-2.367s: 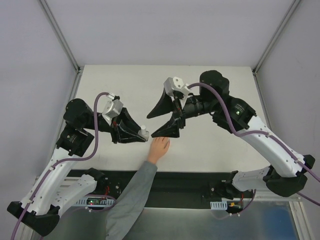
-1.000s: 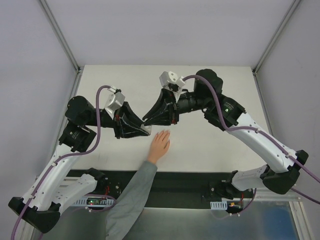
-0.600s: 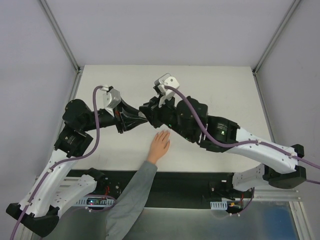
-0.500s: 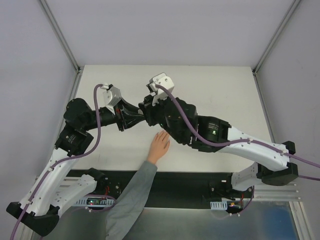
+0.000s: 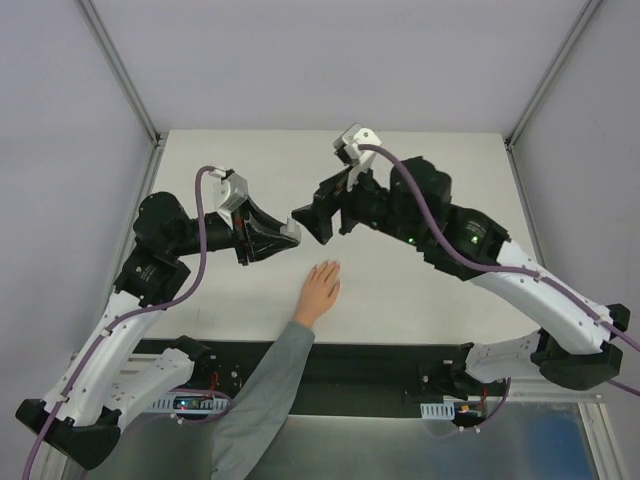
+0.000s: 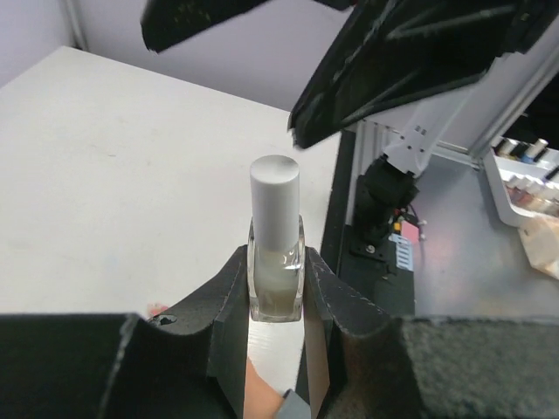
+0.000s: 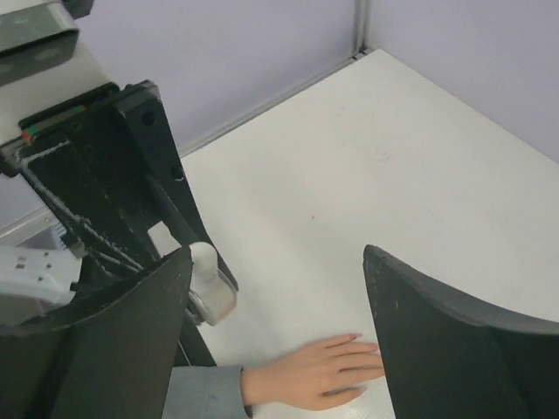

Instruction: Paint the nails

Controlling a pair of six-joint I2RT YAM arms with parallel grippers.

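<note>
One right tool [image 7: 278, 255] — nails [image 7: 374, 351] beneath, apart

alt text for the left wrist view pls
The left gripper clamps a small whitish bottle with a pale cap, upright between its black fingers, above the white table. The right gripper hangs open above it.
</note>
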